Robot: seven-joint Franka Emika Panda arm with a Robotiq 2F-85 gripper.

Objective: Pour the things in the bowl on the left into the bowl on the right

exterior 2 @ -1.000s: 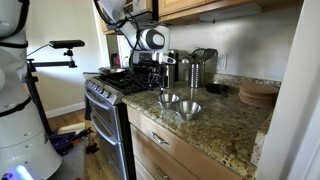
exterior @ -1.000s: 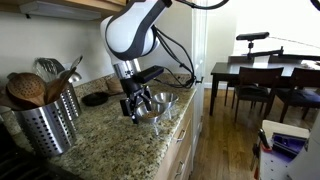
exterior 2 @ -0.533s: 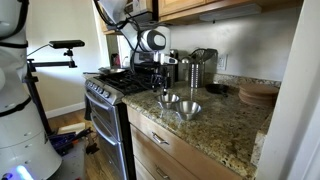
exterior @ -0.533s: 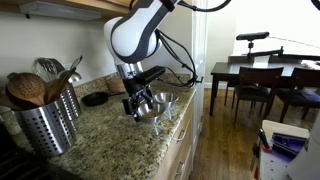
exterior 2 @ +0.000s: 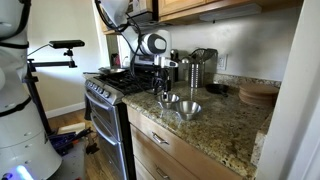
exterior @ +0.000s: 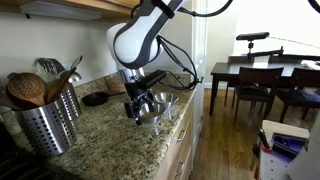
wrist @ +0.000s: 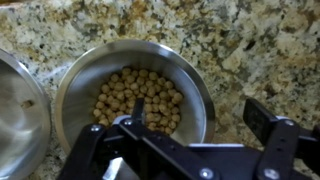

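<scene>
The pincer (wrist: 195,128) hung with its black jaws spread wide and nothing between them, pointing down over a steel bowl (wrist: 82,88). In the wrist view one finger (wrist: 268,122) stood past the bowl's rim above the stone, while the opposite finger and its linkage crossed the lower rim. In both exterior views the pincer (exterior: 138,106) (exterior 2: 163,80) sat just above the bowls, clear of them.

The steel bowl was round, brushed and shiny, with a thin bright lip. It held a heap of small round tan pellets (wrist: 138,100), like chickpeas, gathered on the bottom and leaving the wall bare. Just beside it, at the edge of the wrist view, stood a second steel bowl (wrist: 18,125), cut off by the frame, its polished inside showing one small dark speck. In an exterior view the two bowls (exterior 2: 178,104) stood side by side near the front edge of the kitchen counter; from there I could not tell which one held the pellets.

Both rested on the counter (wrist: 250,40), a speckled tan-and-brown granite top (exterior: 120,150) (exterior 2: 225,128). Any marking on the pincer's body was too blurred to read.

Farther out in an exterior view, a perforated steel utensil holder (exterior: 50,125) stood upright with wooden spoons in it, and a small black dish (exterior: 97,98) lay near the wall. A dark dining table (exterior: 262,72) with chairs stood well apart across the room. In an exterior view a stove (exterior 2: 105,100) adjoined the counter, and a steel canister (exterior 2: 202,68) stood at the back.
</scene>
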